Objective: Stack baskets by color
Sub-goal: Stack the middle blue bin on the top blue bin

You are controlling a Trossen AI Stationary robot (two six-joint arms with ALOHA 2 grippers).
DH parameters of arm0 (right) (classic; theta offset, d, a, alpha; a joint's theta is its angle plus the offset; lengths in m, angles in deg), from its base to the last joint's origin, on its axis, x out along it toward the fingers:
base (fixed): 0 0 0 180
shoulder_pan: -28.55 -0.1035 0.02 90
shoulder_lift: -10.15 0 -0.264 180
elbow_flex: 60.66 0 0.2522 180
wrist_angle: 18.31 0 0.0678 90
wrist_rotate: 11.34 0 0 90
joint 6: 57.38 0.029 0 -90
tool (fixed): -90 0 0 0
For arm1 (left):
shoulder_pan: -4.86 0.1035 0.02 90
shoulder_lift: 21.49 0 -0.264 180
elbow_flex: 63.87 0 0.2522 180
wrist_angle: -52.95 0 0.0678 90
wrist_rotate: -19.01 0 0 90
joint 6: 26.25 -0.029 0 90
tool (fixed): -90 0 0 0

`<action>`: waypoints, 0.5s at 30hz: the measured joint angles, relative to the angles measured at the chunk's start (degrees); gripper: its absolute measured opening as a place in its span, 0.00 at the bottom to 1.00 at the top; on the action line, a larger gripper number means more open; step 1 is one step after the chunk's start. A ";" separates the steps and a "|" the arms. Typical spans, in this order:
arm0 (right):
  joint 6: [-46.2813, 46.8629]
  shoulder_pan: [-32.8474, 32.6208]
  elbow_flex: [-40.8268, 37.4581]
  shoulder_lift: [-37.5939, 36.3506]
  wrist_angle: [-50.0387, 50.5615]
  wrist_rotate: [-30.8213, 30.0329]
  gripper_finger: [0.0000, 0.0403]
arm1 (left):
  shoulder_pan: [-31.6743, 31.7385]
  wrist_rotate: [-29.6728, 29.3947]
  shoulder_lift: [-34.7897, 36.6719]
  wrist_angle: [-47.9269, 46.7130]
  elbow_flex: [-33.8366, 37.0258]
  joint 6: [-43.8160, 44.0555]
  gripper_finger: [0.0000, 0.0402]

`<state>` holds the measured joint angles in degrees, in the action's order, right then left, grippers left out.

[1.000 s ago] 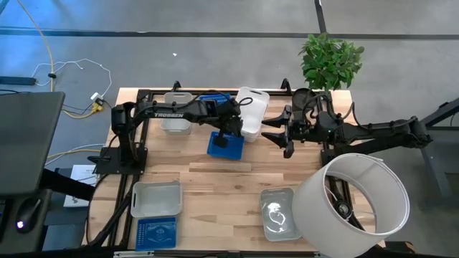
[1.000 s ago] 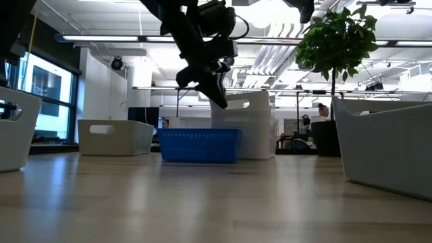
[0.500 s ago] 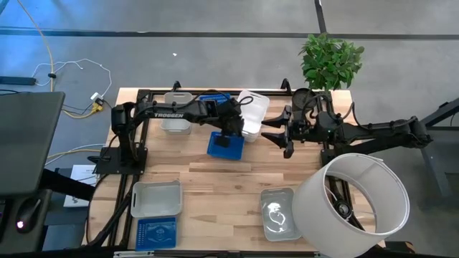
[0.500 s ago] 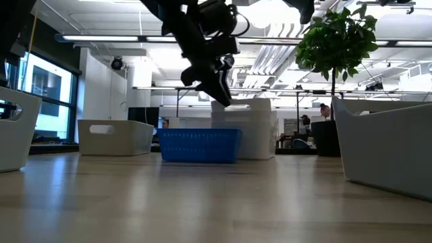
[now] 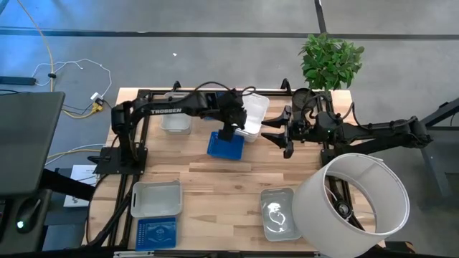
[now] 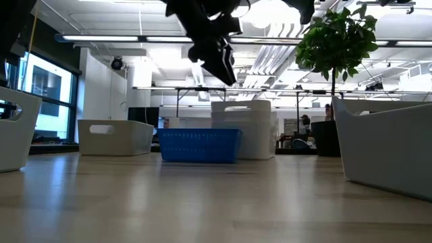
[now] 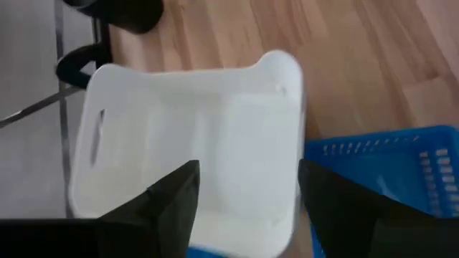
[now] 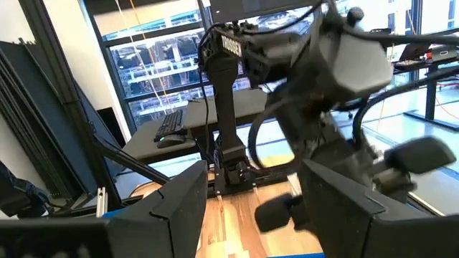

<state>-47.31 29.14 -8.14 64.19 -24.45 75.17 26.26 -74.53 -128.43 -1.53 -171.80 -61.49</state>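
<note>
Sitting near the table's twelve o'clock edge: small blue perforated plastic basket (image 5: pixel 225 145), unmoved since a second ago, just beside the white rounded plastic bin (image 5: pixel 252 112) at its one o'clock. Still hovering near the white bin and the blue basket: left gripper (image 5: pixel 231 123), risen higher in the low view (image 6: pixel 214 55), fingers parted where they were clenched before, grasping nothing. Waiting at three o'clock of the white bin: right gripper (image 5: pixel 271 132), unchanged, fingers spread, empty.
</note>
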 joint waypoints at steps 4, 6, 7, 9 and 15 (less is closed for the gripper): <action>-0.02 0.00 0.00 0.00 -0.03 0.00 0.52 | 1.08 -2.06 0.51 -6.72 -4.22 1.82 0.56; -0.30 0.02 0.00 0.00 -0.04 0.00 0.52 | 1.86 -1.28 1.89 -7.70 -4.50 5.89 0.55; -0.96 0.02 0.00 0.00 -0.04 0.00 0.52 | 2.41 0.39 2.79 -7.98 -4.51 8.31 0.54; -1.76 0.02 0.00 0.00 -0.10 0.00 0.52 | 3.56 5.40 5.10 -8.33 -4.51 13.73 0.52; -4.08 0.04 0.00 0.00 -1.15 -0.73 0.52 | 5.99 19.40 15.44 -0.38 2.16 27.17 0.44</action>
<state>-51.40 29.17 -8.14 64.19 -25.60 74.45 32.25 -55.13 -112.99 -1.91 -169.63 -34.32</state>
